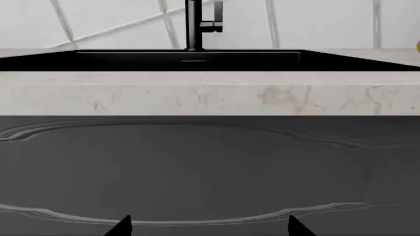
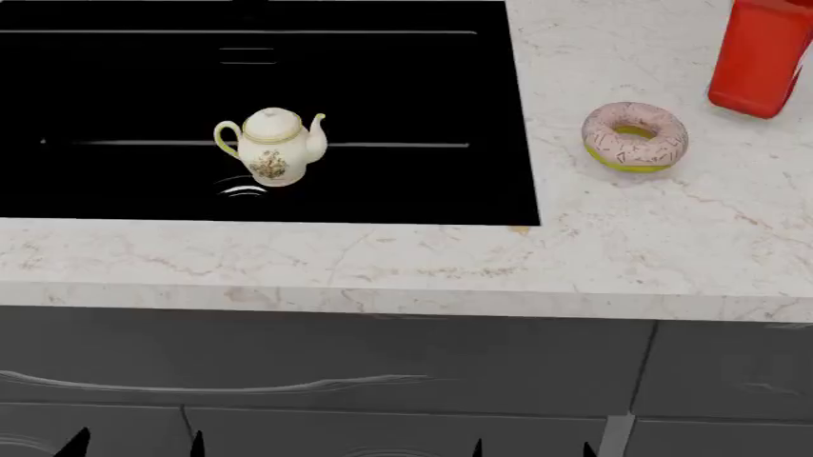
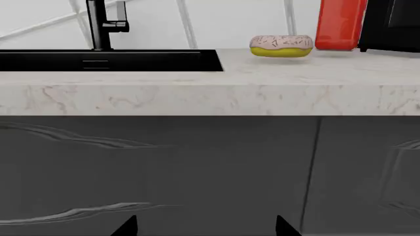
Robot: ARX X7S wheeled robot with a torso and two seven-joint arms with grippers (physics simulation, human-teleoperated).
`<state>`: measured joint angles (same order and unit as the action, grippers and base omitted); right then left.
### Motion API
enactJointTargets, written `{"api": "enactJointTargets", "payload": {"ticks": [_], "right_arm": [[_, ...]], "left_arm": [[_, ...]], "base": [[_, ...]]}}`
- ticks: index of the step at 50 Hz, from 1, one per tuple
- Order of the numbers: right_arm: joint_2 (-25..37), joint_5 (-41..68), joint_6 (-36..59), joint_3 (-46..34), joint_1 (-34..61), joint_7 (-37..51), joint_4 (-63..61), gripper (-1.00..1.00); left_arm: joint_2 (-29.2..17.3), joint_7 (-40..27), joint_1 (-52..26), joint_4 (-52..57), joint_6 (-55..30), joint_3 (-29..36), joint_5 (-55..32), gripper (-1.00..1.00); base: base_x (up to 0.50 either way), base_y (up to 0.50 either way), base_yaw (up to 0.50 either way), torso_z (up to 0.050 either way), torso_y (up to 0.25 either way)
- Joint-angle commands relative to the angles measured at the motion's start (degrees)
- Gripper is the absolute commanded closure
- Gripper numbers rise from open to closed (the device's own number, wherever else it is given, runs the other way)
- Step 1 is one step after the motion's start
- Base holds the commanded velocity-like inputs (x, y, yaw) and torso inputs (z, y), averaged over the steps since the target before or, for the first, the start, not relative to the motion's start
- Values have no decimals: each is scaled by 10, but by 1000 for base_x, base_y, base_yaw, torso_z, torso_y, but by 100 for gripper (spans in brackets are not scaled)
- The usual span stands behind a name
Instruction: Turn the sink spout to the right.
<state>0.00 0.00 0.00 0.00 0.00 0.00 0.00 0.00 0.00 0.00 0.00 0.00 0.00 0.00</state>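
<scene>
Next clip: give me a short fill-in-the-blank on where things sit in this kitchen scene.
1. The teapot stands inside the ____.
2. The pink-frosted donut lies on the marble ____.
3. The red bottle stands farther back than the ____.
4. Both grippers hang low before the dark cabinet fronts, jaws ____.

Missing: sink; counter; donut; open

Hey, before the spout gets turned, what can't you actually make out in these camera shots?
- Sink spout: its top and arm are cut off by the edge in both wrist views; the head view misses it entirely.
- Teapot: hidden below the sink rim in the wrist views.
- Left gripper and right gripper: only finger tips show.
- Red bottle: top cropped.
</scene>
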Motion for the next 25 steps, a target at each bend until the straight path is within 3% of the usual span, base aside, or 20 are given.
{"api": "enactJointTargets", "payload": {"ticks": [1, 15, 19, 22, 23, 25], "right_arm": [[5, 0, 0, -7, 0, 7, 0, -100], [28, 20, 3, -36, 2, 37, -3, -100], [33, 23, 2, -41, 2, 42, -2, -100], [35, 25, 0, -44, 2, 45, 0, -100], [36, 26, 1, -45, 3, 46, -1, -100], [37, 29, 1, -42, 3, 52, 0, -100]], "left_arm": [[-6, -6, 0, 0, 0, 6, 0, -100], [-28, -32, 0, 1, 8, 31, -31, -100], [-34, -9, 7, 8, 31, 36, -62, -100], [-41, 7, 14, 16, 40, 45, -77, -100], [-37, -32, 15, 16, 70, 38, -36, -100], [-39, -23, 13, 15, 67, 41, -50, -100]], "base": [[0, 0, 0, 0, 0], [0, 0, 0, 0, 0], [0, 0, 0, 0, 0], [0, 0, 0, 35, 0], [0, 0, 0, 50, 0], [0, 0, 0, 50, 0]]}}
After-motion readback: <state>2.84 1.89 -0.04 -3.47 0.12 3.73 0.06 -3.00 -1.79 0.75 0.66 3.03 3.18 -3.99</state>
